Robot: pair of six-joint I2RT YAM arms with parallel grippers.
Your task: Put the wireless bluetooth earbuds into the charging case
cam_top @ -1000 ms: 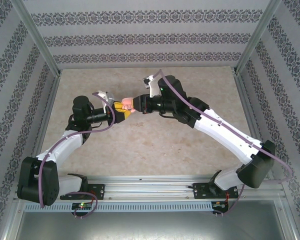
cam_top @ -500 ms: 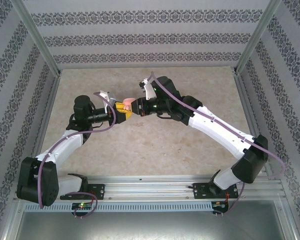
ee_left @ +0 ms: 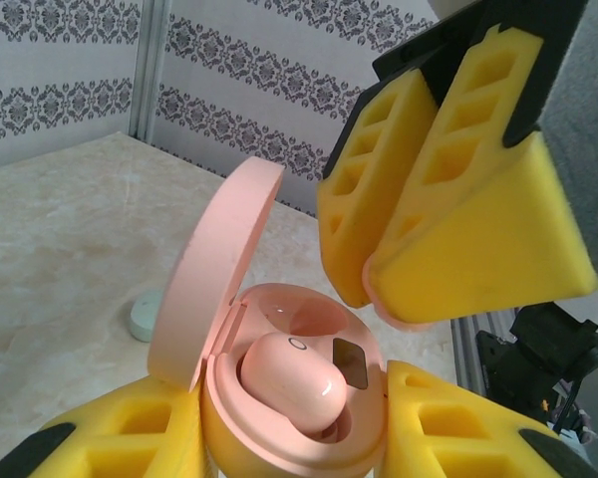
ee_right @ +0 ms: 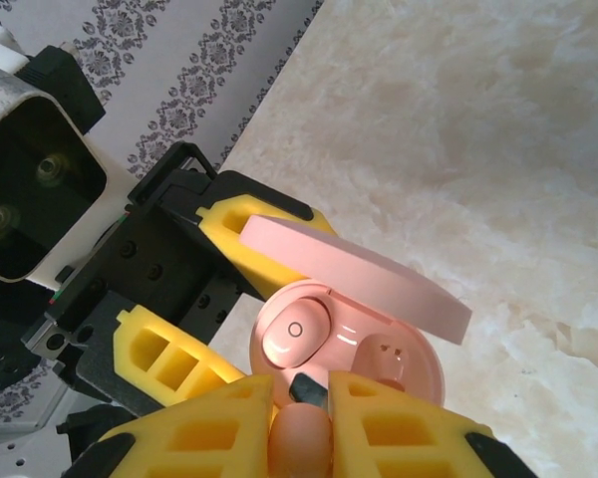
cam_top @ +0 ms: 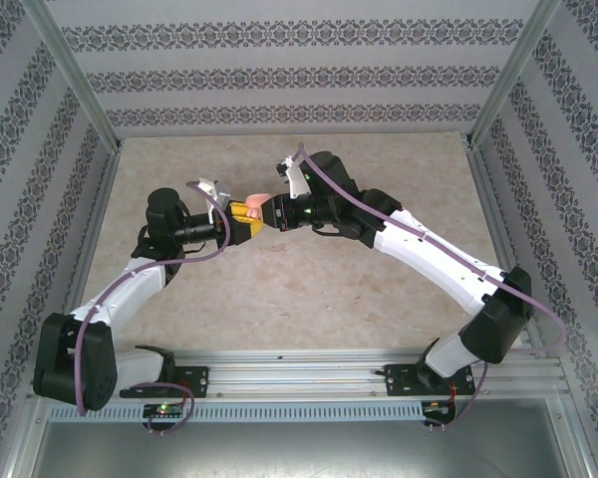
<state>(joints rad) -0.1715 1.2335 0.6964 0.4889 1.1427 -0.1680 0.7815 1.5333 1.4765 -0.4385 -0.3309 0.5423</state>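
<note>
L claw [cam_top: 242, 221] grips open pink case [ee_left: 224, 279], bud [ee_left: 294, 383] seated; R claw [ee_right: 301, 398] pinches 2nd bud [ee_right: 299, 445].

From my screen I see a bench [cam_top: 279, 309] with a beige top, veined like marble. The light on it is soft and even, without hard shadows. Three walls close it in: the back wall [cam_top: 299, 70], the left wall [cam_top: 25, 199] and the right wall [cam_top: 578, 179]. All carry the same paper, pale grey with horizontal bands of dark ornament. Aluminium posts [cam_top: 80, 85] rise at the two far corners. Along the near edge runs an aluminium rail [cam_top: 309, 363], and in front of it lies a plain grey metal sheet [cam_top: 299, 448].
</note>
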